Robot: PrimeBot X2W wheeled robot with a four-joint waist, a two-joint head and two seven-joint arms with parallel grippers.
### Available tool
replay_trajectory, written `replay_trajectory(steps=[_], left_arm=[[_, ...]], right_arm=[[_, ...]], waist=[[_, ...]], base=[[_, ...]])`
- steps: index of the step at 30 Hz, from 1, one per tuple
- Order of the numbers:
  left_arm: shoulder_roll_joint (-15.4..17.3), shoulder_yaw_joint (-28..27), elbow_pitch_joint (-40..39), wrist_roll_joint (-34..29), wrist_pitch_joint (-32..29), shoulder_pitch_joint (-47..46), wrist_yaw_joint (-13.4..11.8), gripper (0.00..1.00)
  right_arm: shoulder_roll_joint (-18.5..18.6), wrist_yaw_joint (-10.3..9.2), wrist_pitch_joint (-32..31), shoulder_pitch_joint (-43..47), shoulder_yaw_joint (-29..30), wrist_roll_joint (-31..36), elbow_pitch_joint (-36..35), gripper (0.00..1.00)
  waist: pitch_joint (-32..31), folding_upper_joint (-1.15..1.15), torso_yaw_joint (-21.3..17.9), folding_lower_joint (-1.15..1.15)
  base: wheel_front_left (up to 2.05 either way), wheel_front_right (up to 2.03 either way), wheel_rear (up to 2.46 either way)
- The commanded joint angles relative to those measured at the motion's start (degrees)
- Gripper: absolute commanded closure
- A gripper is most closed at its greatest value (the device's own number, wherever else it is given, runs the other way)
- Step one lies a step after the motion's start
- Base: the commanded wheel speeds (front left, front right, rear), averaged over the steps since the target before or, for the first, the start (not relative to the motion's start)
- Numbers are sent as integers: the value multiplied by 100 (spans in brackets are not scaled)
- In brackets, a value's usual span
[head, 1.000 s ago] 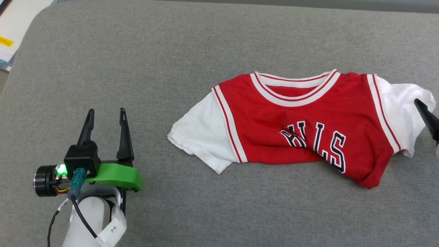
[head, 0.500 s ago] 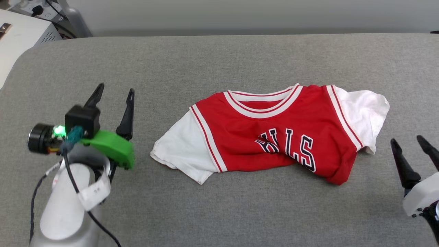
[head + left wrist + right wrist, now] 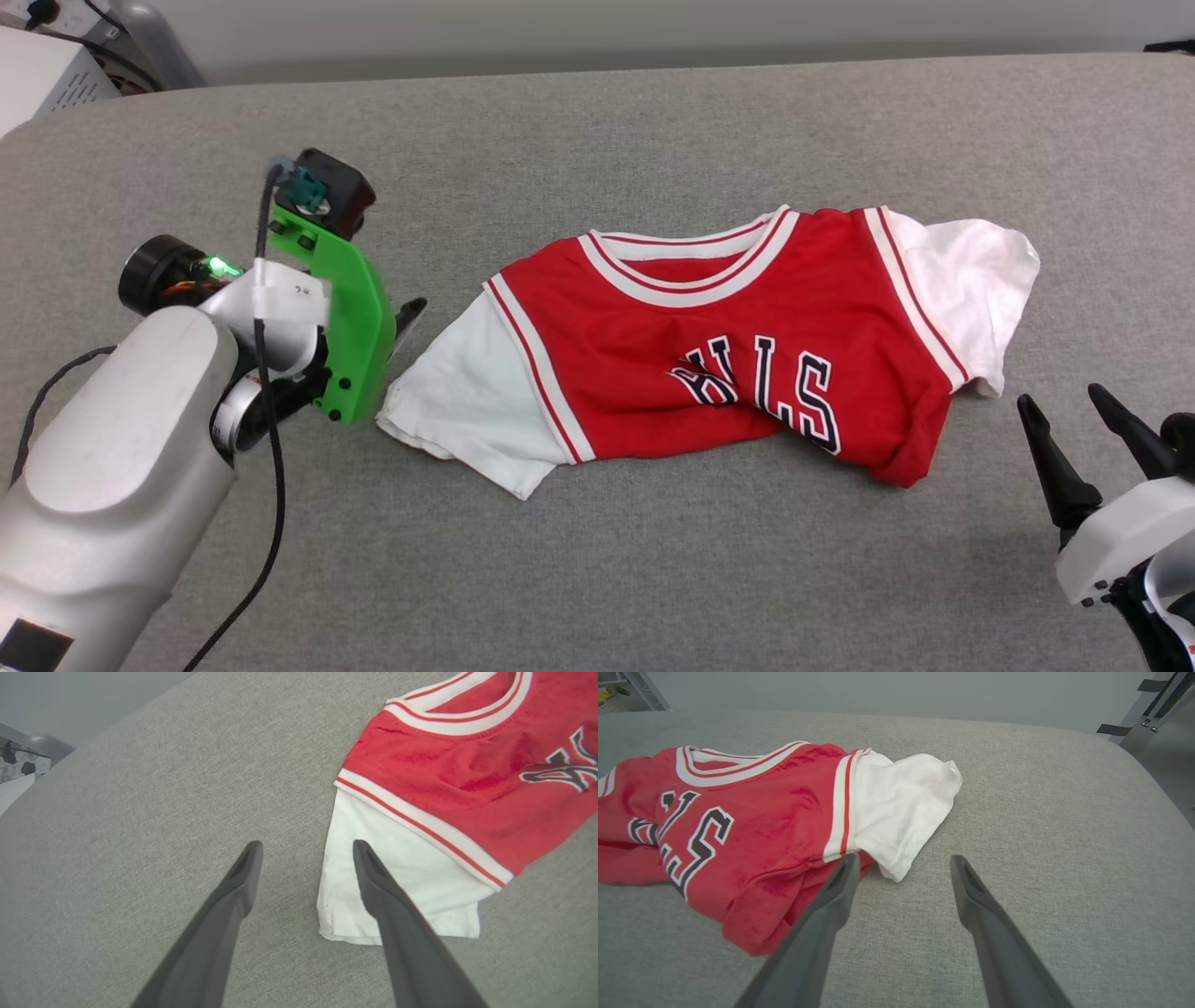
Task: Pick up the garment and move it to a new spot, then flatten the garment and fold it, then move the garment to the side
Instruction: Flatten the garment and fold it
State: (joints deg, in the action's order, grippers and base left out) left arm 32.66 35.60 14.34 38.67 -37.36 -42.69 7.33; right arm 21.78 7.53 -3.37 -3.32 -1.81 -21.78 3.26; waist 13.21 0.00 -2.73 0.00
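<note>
Over the left part of the grey padded table, my left gripper: spread wide and holding nothing, tips aimed down at the shirt's left end.
Left gripper's fingers: one finger is over bare table. The other crosses the edge of the white left sleeve. That tip is above the cloth, not touching it.
Left wrist hardware: a green bracket hides most of this gripper in the head view, and a black cable trails down past my forearm.
Towards the table's near right corner, my right gripper: spread wide and empty, near the shirt but apart from it, with bare table between.
Right wrist view: one finger lines up in front of the bunched red cloth just below the white right sleeve; the other is over bare table.
Garment: a red Bulls T-shirt with white sleeves, lying chest up about mid-table, a little towards the right edge.
Long axis: sleeve to sleeve, roughly along the far edge, with the right sleeve slightly farther from me than the left.
Pointing: the collar is towards the far edge and the bottom towards the near edge.
Lay: the lower body is bunched and turned under. A crease runs through the black lettering, so only part of the word reads.
</note>
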Motion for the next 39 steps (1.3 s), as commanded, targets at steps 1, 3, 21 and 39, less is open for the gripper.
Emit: replay_trajectory(steps=[1,3,21,39], left_arm=[[139,202,1,175,-204,-162,14,0],[292,507,17,371,-413,-246,14,0],[513,2238,1173,1148,-235,-386,15,100],[331,2218,2676,1232,1079,-1213,15,100]], right_arm=[[-4,-4,-12,-32,-23,38,-10,0],[5,-4,-8,-81,-59,17,9,0],[86,-4,168,-395,-236,-135,308,0],[96,-4,220,-537,-123,-84,319,0]], waist=[[85,0,-81,0],[139,0,-133,0],[542,0,-376,0],[603,0,-512,0]], base=[[0,0,0],[0,0,0],[0,0,0],[0,0,0]])
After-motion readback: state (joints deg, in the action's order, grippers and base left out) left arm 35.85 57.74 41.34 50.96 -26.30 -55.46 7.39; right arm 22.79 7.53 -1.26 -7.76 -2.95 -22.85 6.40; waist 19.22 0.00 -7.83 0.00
